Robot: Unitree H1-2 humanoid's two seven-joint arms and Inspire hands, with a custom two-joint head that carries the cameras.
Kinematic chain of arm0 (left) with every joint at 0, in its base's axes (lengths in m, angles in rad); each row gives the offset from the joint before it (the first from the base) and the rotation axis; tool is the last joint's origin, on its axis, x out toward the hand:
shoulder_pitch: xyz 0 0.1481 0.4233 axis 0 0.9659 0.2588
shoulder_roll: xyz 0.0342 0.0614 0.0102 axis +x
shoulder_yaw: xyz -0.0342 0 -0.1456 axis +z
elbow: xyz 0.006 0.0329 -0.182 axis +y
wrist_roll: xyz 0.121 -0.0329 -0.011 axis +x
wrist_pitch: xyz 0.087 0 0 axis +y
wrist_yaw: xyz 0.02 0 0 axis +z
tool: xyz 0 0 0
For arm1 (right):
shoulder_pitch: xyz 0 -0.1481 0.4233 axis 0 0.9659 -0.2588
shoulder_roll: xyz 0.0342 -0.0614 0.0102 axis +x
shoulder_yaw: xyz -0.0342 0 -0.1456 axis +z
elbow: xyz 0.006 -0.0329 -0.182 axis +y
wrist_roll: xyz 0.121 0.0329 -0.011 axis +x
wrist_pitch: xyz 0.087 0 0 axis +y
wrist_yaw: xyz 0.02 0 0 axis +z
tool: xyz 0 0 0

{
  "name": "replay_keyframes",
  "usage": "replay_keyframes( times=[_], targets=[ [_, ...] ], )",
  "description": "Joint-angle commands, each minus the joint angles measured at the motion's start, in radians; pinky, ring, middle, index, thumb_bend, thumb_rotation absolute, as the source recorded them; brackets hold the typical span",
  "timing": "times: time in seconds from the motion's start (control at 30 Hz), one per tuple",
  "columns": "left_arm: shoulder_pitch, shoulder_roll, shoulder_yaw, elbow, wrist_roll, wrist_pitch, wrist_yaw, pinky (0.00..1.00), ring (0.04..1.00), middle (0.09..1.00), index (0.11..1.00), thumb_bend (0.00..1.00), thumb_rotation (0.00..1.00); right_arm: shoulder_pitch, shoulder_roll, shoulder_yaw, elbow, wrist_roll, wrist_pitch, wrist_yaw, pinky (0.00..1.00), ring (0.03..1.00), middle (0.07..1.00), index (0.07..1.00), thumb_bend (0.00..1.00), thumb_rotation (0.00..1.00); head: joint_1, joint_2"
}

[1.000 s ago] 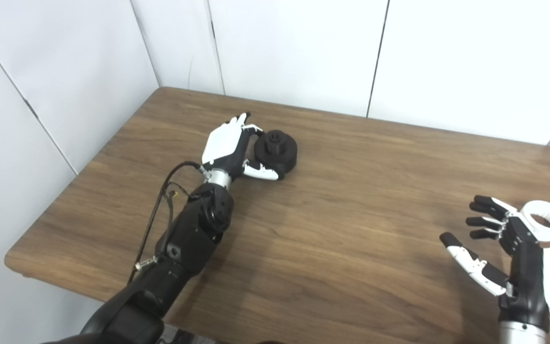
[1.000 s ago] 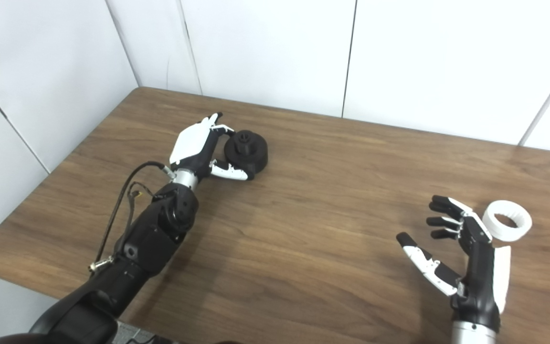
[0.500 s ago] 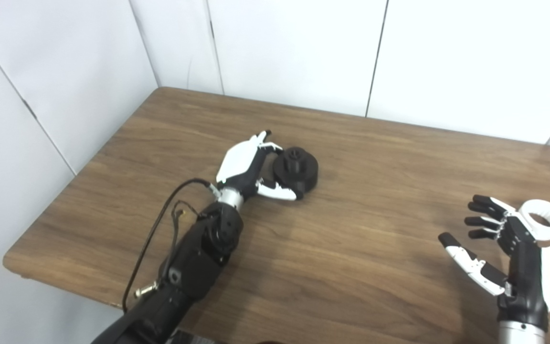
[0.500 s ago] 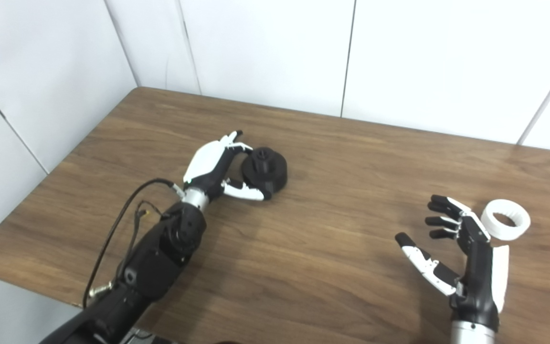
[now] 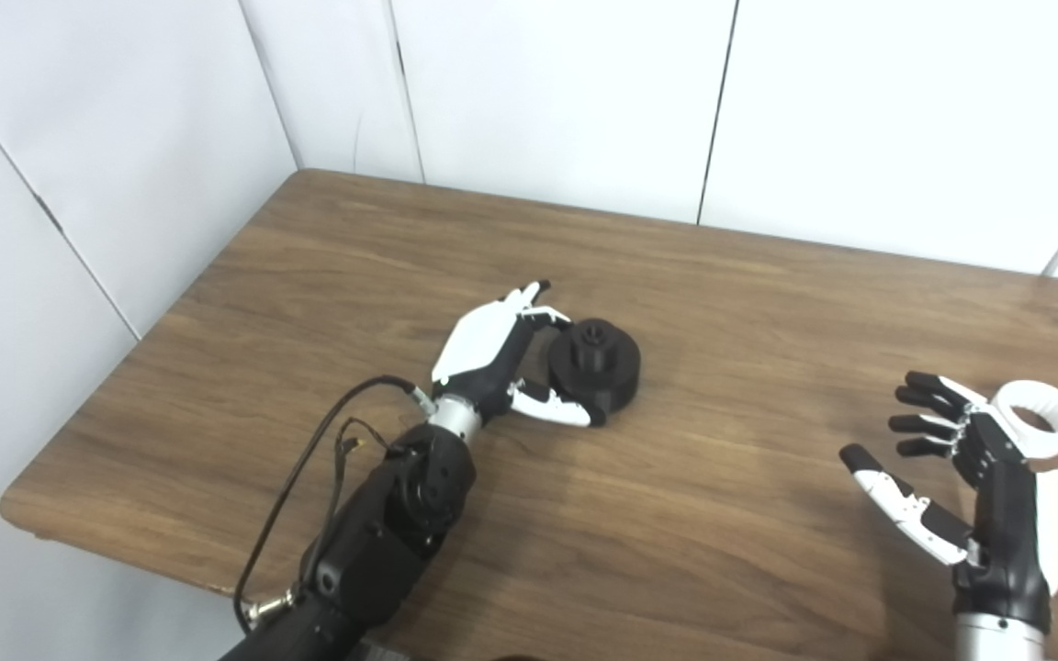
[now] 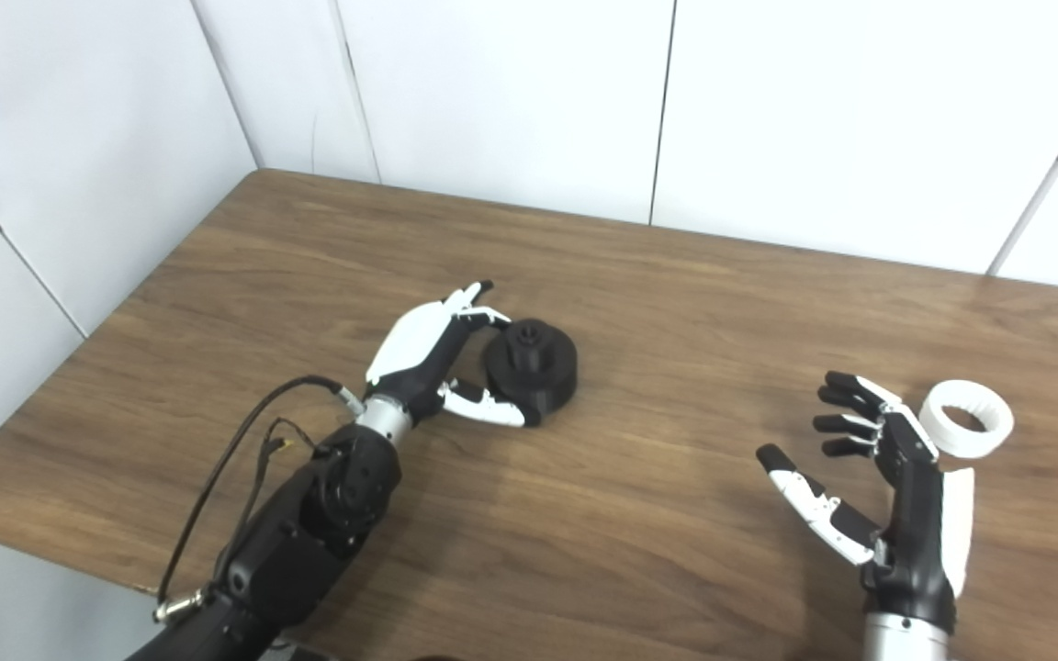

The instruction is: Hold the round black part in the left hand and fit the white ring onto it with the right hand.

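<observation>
Round black part (image 5: 601, 367) in left hand (image 5: 492, 353), white ring (image 6: 965, 430) on table (image 5: 731, 303)

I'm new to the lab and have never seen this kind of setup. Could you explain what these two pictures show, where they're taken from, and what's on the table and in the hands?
Both pictures come from two cameras side by side on a humanoid robot's head, looking down at a wooden table, so they show one scene from slightly different spots. The two arms entering from the bottom belong to the robot. Its left hand is wrapped around a round black part, with fingers behind it and the thumb in front. Whether the part is lifted off the wood I cannot tell. The right hand is partly open, fingers bent, holding nothing. A white ring lies flat on the table just beyond it, untouched.
</observation>
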Motion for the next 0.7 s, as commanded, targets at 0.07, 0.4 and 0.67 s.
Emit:
replay_keyframes(
  times=[0.07, 0.4, 0.67],
  targets=[
    [0.007, -0.001, -0.005, -0.058, 0.013, -0.025, -0.013, 1.0, 1.0, 1.0, 0.644, 0.98, 0.3, 0.031, 0.004, 0.001, -0.01, -0.009, -0.017, -0.009, 0.51, 0.61, 0.69, 0.713, 0.71, 0.25, -0.017, 0.006],
    [0.077, -0.004, -0.05, -0.124, 0.045, -0.058, -0.045, 1.0, 1.0, 1.0, 0.642, 1.0, 0.31, 0.026, 0.026, 0.02, -0.028, -0.04, 0.006, -0.014, 0.51, 0.609, 0.692, 0.713, 0.7, 0.23, -0.099, 0.038],
    [0.124, -0.001, -0.073, -0.201, 0.083, -0.067, -0.078, 1.0, 1.0, 1.0, 0.648, 1.0, 0.35, 0.016, 0.05, 0.038, -0.049, -0.058, 0.04, -0.021, 0.49, 0.601, 0.692, 0.711, 0.69, 0.19, -0.154, 0.061]
  ],
)
